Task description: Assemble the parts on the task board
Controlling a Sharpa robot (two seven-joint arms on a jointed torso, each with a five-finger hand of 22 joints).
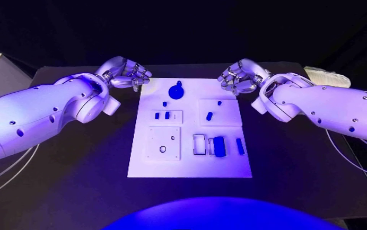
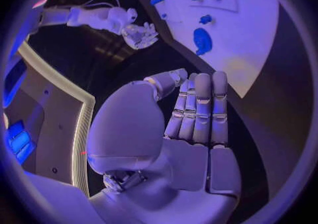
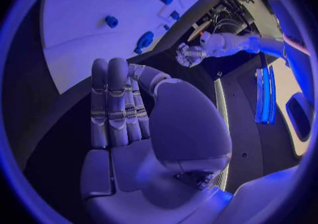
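Black table (image 1: 76, 187), white task board (image 1: 191, 166), blue parts (image 1: 219, 146); left hand (image 1: 126, 74), right hand (image 1: 241, 76) both curled, empty

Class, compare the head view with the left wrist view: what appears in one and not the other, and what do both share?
Head view alone: the white task board's near half, with rectangular outlines. Left wrist view alone: the palm side of the silver left hand, fingers straight and together, holding nothing. Both: the rounded blue part at the board's far edge, and the silver right hand.
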